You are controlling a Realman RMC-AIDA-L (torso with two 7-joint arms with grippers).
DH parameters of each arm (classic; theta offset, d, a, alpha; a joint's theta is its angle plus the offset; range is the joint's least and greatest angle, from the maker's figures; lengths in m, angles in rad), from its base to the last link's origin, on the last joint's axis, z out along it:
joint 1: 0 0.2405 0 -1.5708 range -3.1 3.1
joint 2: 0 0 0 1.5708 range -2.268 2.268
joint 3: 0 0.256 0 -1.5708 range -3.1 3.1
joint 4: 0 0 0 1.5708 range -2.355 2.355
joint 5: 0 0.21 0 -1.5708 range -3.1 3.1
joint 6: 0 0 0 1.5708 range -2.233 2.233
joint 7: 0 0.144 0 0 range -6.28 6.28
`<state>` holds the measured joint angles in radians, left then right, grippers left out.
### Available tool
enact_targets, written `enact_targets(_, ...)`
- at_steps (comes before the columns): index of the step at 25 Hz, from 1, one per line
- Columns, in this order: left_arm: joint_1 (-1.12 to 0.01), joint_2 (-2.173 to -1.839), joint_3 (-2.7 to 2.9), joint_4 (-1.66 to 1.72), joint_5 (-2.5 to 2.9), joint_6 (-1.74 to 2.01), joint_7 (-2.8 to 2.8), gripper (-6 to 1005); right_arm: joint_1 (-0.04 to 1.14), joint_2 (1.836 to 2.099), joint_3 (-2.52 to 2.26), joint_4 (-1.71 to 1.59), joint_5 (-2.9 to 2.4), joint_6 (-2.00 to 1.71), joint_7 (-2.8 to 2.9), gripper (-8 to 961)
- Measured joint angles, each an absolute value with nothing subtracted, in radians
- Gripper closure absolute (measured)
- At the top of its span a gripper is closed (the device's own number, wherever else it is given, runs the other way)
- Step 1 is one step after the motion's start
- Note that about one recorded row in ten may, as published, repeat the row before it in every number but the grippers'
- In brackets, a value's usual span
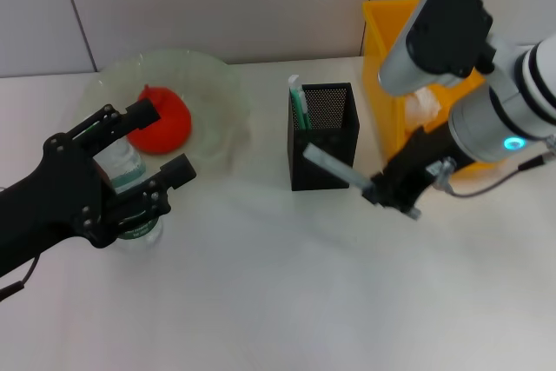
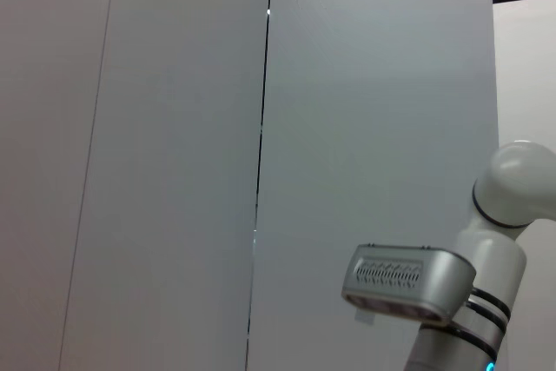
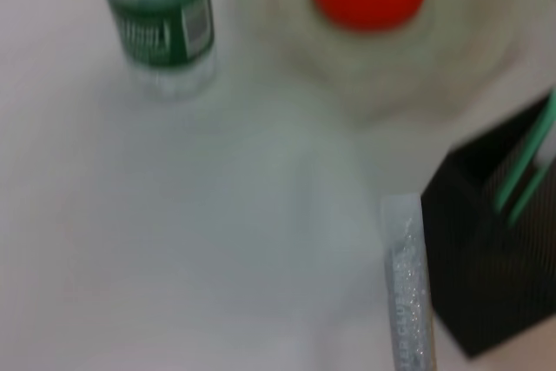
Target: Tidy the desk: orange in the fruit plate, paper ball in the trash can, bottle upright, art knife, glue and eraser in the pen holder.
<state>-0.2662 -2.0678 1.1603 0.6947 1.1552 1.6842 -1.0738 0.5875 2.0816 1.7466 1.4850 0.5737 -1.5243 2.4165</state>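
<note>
Glue stick going to the pen holder; most of the desk seems already tidy.

The glue stick, a slim grey tube with a glittery skin, is held in the closed jaws of the right gripper, its free end just in front of the pen holder, a black square box of fine mesh with a green-and-white item inside. I judge the orange done, because it lies in the translucent fruit plate. The clear bottle with green label stands upright below the wide-open fingers of the left gripper. The yellow trash can stands behind; I cannot see the eraser.
</note>
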Motion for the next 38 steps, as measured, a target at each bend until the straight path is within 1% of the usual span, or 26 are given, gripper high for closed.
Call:
enact_targets(7, -0.272, -2.068, 1.160, 0.689, 1.155, 1.683, -1.074, 197, 0.542, 2.082, 1.752, 1.589, 0.642, -1.391, 2.391, 823)
enact_targets(16, -0.275, -2.068, 1.160, 0.689, 1.155, 1.683, -1.076, 197, 0.489, 2.082, 1.768, 1.563, 0.850, -1.181, 2.256, 823)
enact_targets(21, -0.280, -2.069, 1.160, 0.689, 1.155, 1.681, -1.080, 197, 0.476, 2.082, 1.817, 1.477, 1.036, -1.116, 2.118, 823)
enact_targets(25, -0.281, -2.069, 1.160, 0.689, 1.155, 1.681, -1.085, 197, 0.484, 2.079, 1.939, 1.318, 1.265, -1.120, 1.933, 823)
enact_targets(31, -0.281, -2.071, 1.160, 0.689, 1.155, 1.684, -1.088, 197, 0.493, 2.076, 2.017, 1.171, 1.395, -1.128, 1.763, 822)
enact_targets(38, -0.281, -2.071, 1.163, 0.689, 1.155, 1.685, -1.090, 197, 0.551, 2.073, 2.138, 0.955, 1.478, -1.183, 1.593, 823)
